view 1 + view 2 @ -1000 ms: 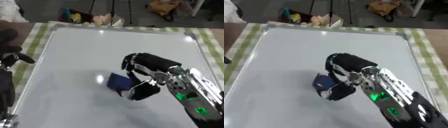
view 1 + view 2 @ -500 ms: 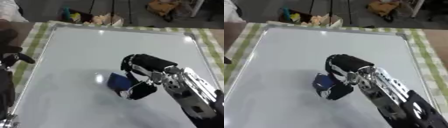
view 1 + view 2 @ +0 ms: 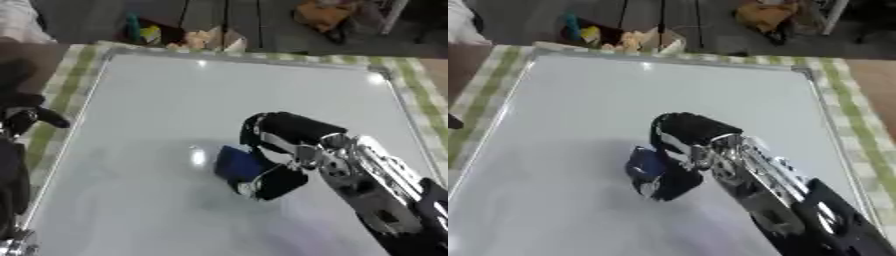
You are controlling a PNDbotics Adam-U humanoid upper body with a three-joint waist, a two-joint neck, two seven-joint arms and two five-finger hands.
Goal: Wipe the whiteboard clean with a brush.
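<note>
Right hand (image 3: 284, 150) curled round brush (image 3: 241, 163), barely shifted since a second ago; board (image 3: 157, 100) centre, not wiping.

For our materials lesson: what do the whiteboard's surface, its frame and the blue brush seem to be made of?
Whiteboard: smooth glossy coated panel, since lamps glare off it. Frame: thin silvery edging, probably metal. Brush: matte dark blue block, maybe felt or foam, held by the right hand.

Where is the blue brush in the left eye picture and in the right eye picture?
Left eye view: the blue brush lies just right of centre, below the middle, held in the right hand.
Right eye view: it sits left of centre, at about the same height.
Shared landmark: the whiteboard and its far right corner.
</note>
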